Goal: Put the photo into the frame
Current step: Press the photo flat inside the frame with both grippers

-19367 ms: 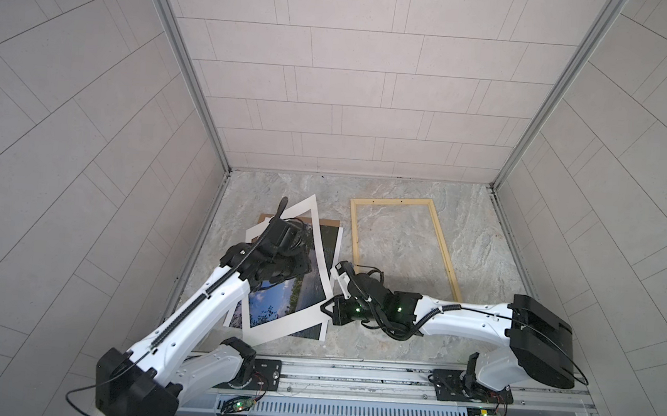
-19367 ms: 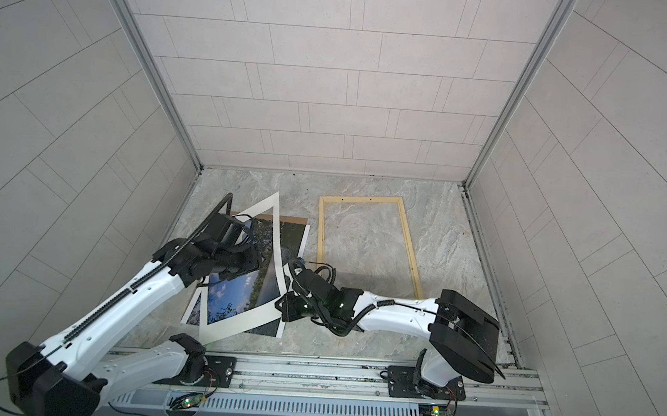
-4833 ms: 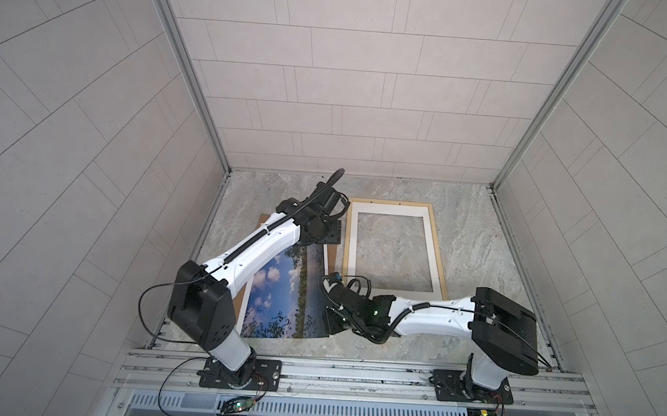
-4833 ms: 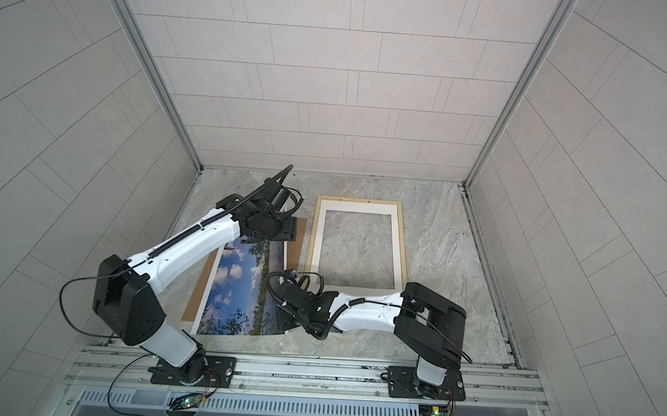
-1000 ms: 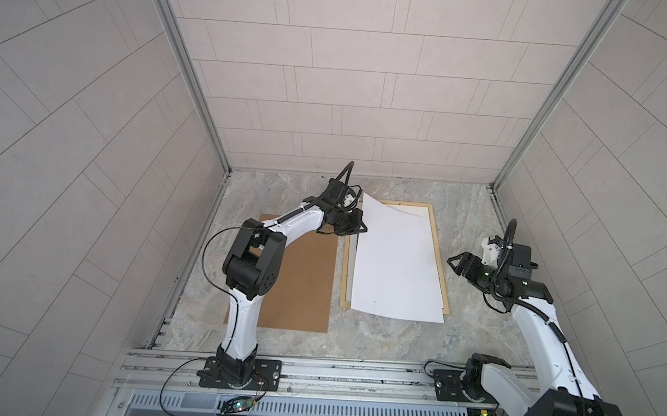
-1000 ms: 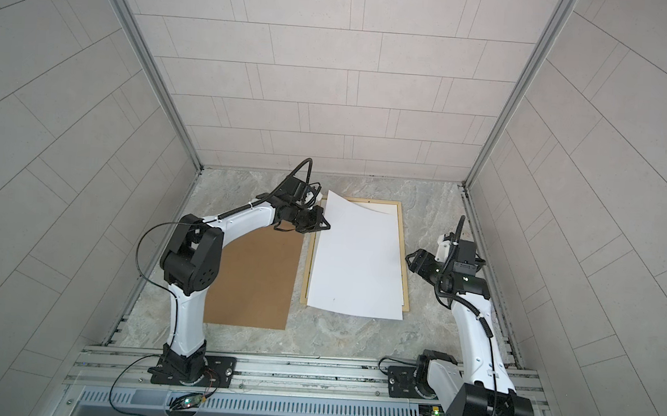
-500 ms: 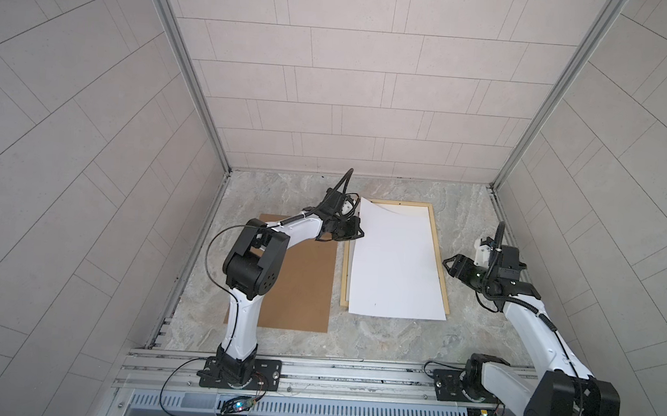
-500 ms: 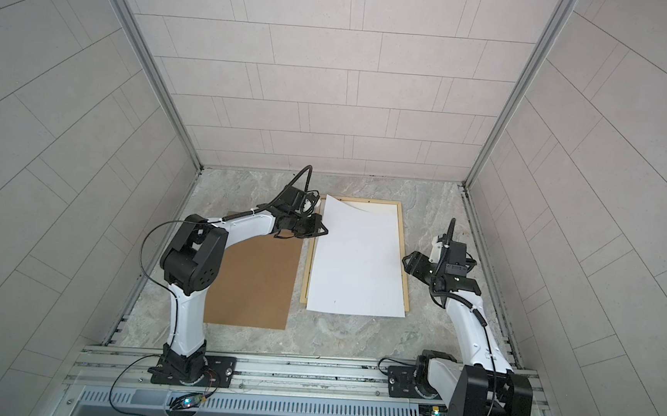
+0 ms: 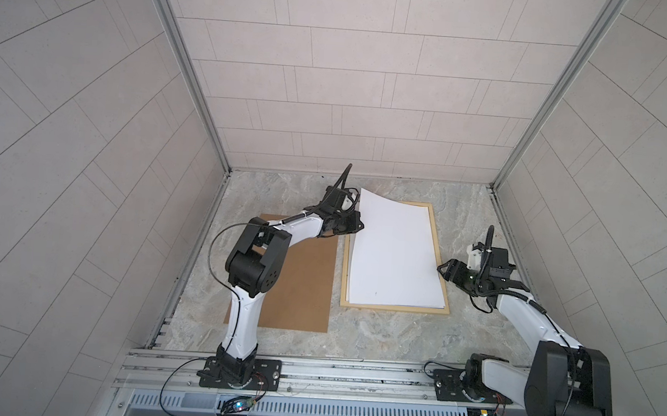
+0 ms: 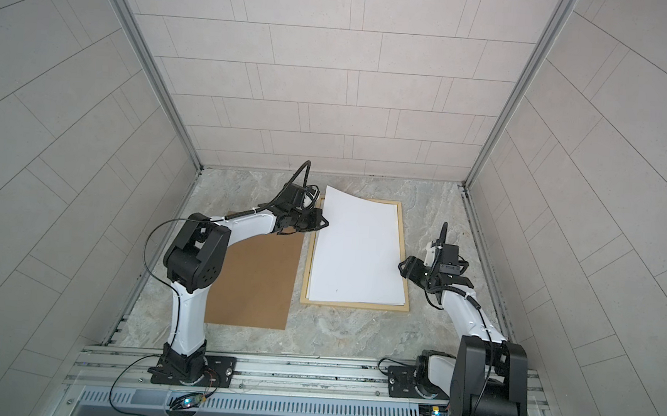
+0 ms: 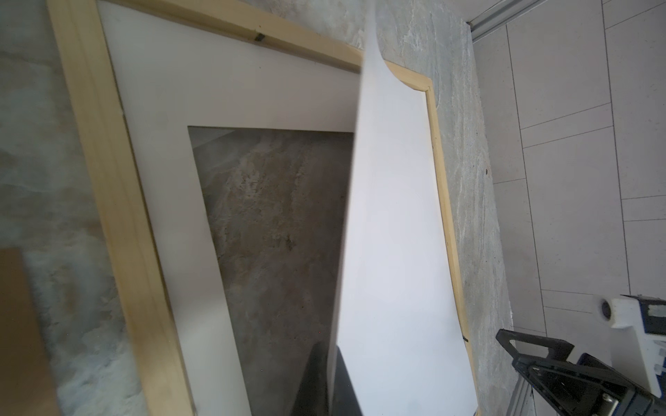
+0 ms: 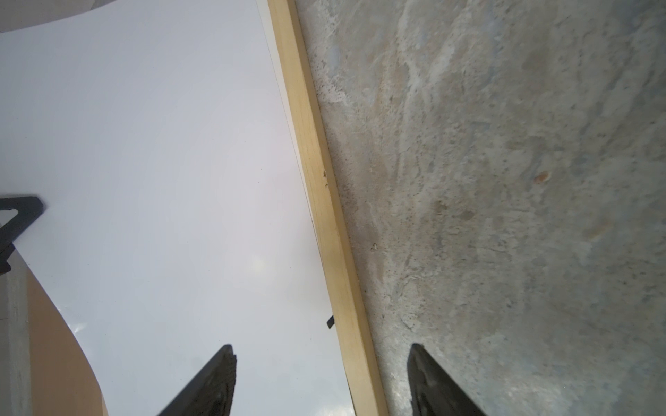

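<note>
**Progress.** The photo [image 9: 395, 253] lay white side up over the frame [image 9: 393, 307] in both top views. Its near and right edges were down inside the wooden bars. Its far left corner was raised and curled above the frame, so the sheet was not seated flat. In my judgement the placing was mostly done. What remained was to lower that corner, release it and settle the sheet inside the bars.

**Pincers.** The left pincer [image 9: 358, 227] was closed tight on the photo's left edge near the raised corner. The left wrist view showed the sheet [image 11: 396, 234] rising out of its grip. The right pincer [image 9: 442, 272] stood wide open and held nothing. It hung over the frame's right bar [image 12: 317, 201], with one finger [image 12: 212, 381] above the photo and the other above the bare surface [image 12: 504, 180].

**Count.**
- One photo.
- One frame.
- One white mount with a window [image 11: 162, 151], lying inside the frame beneath the photo.
- One brown board [image 9: 298, 287], flat on the surface just left of the frame and untouched.
- Two arms, each with one pincer.
</note>
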`<state>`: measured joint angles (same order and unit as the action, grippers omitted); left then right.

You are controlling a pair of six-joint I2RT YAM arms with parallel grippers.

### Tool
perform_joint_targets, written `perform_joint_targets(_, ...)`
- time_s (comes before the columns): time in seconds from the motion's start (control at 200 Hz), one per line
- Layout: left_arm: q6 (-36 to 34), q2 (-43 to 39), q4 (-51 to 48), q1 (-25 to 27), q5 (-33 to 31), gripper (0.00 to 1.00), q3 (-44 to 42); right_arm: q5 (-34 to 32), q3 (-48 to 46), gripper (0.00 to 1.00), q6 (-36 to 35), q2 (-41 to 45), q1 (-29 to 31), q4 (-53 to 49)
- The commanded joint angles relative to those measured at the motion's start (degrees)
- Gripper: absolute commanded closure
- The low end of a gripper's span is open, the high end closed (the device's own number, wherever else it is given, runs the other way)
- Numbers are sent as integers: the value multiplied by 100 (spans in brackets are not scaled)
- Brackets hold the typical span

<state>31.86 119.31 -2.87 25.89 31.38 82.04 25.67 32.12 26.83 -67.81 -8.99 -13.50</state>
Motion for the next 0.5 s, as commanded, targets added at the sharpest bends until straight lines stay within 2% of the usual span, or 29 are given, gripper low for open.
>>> perform_joint_targets(0.0, -291, 198, -299, -9, 132, 100, 340, -46, -35, 27, -46, -29, 29, 65)
perform_joint_targets(0.105, -599, 413, -754, -40, 300, 100, 651, -129, -52, 27, -105, -95, 71, 20)
perform_joint_targets(0.495, -471, 592, -718, -75, 290, 100, 830, -190, -161, 27, -76, -288, 152, 198)
